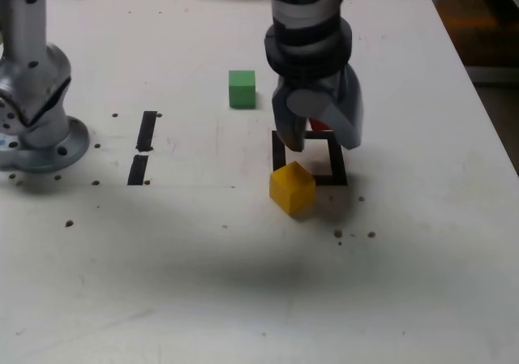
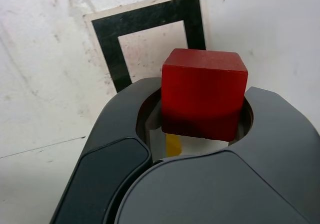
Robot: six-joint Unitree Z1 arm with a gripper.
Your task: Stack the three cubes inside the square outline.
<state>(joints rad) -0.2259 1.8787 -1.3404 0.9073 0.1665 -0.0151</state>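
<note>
Gripper point(image 1: 312, 129) clamped on the red cube point(image 2: 204, 94), jaws closed against its sides, held above the square outline point(image 1: 338, 168) on the white worktop point(image 1: 243, 283). In the exterior view, only a sliver of red visible between the gripper's dark shells; in the wrist view, the red cube seated in the jaw recess with the black outline point(image 2: 150, 22) beyond it and a strip of yellow showing beneath. Yellow cube point(image 1: 292, 187) resting on the worktop, turned corner-on, overlapping the outline's near corner on the exterior view's left. Green cube point(image 1: 242, 88) lying apart, farther back and toward the exterior view's left, clear of the outline. Two short black tape strips point(image 1: 143, 147) end to end, well off to the exterior view's left. Arm base point(image 1: 36, 113) standing at the far left edge. Dark specks scattered over the worktop.
</note>
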